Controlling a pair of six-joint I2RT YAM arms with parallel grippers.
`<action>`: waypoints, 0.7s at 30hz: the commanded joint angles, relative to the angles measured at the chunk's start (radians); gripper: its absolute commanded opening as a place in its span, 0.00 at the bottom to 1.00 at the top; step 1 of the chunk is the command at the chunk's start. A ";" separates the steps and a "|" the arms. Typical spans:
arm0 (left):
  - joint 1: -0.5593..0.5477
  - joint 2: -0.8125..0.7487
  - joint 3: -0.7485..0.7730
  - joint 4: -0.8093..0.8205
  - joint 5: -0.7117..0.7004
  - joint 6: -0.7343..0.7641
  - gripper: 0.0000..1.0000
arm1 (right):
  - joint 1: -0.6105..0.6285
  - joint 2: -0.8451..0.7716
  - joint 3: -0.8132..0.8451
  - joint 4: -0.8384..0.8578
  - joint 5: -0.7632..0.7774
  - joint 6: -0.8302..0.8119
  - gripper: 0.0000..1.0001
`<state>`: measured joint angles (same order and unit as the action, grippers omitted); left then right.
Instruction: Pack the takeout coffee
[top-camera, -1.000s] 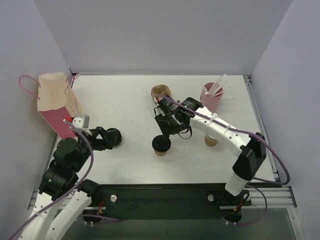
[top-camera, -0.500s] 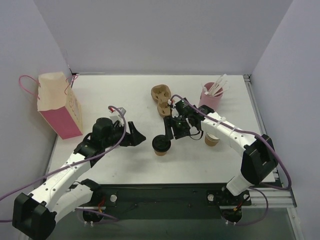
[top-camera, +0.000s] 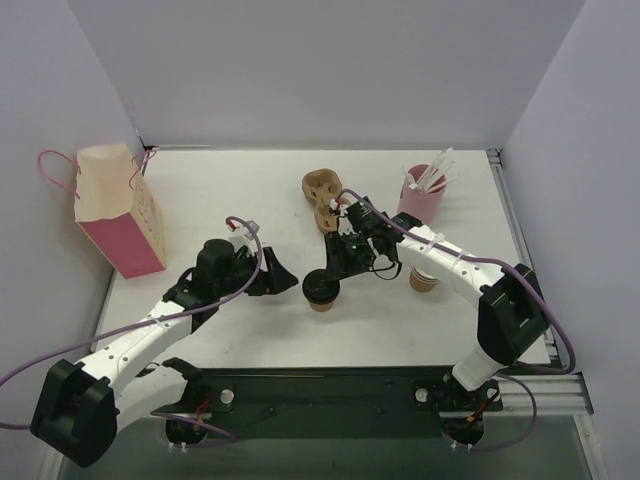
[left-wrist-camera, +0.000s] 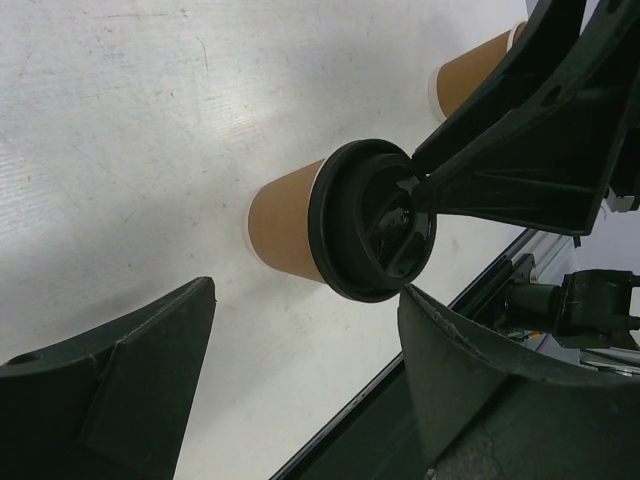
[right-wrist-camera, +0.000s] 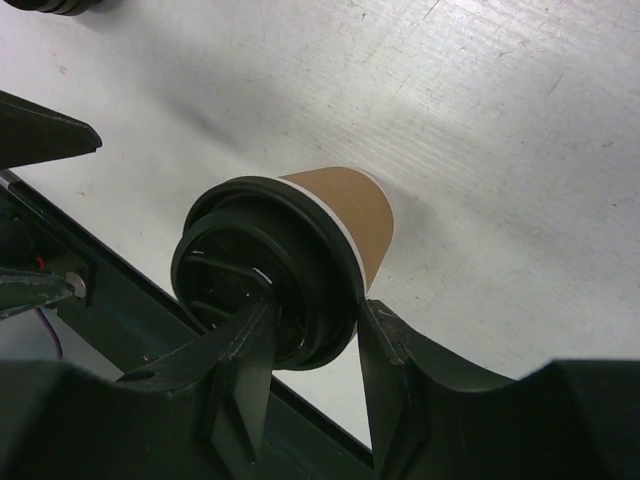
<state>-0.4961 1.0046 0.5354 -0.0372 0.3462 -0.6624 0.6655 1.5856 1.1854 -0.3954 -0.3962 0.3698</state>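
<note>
A kraft-brown takeout coffee cup (top-camera: 321, 293) with a black lid (right-wrist-camera: 265, 272) stands near the table's middle. My right gripper (right-wrist-camera: 315, 310) is shut on the lid's rim, one finger (right-wrist-camera: 245, 345) lying in the lid's recess and the other (right-wrist-camera: 385, 345) against its outer edge. My left gripper (top-camera: 284, 273) is open just left of the cup, its fingers (left-wrist-camera: 150, 370) apart with only table between them. In the left wrist view the cup (left-wrist-camera: 285, 235) lies just ahead of them. A second brown cup (top-camera: 423, 279) stands to the right, partly hidden by the right arm.
A pink paper bag (top-camera: 118, 210) with cord handles stands at the far left. The brown pulp tray (top-camera: 322, 193) lies behind the right gripper. A pink cup with white sticks (top-camera: 424, 193) is at the back right. The black base rail (top-camera: 320, 395) runs along the near edge.
My left arm swung from beside the bag to the cup's left side. The right gripper came down onto the cup's lid and its jaws narrowed on the rim.
</note>
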 joint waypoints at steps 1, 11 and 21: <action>-0.010 0.035 0.003 0.108 0.040 -0.008 0.83 | 0.012 0.034 -0.013 0.024 -0.013 0.008 0.38; -0.022 0.086 -0.034 0.183 0.040 -0.023 0.80 | 0.020 0.057 -0.036 0.035 0.030 0.008 0.36; -0.039 0.224 -0.018 0.295 0.056 -0.039 0.80 | 0.023 0.053 -0.070 0.056 0.031 0.009 0.34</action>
<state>-0.5213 1.1828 0.4953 0.1543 0.3809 -0.6956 0.6777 1.6176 1.1637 -0.3191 -0.4099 0.3901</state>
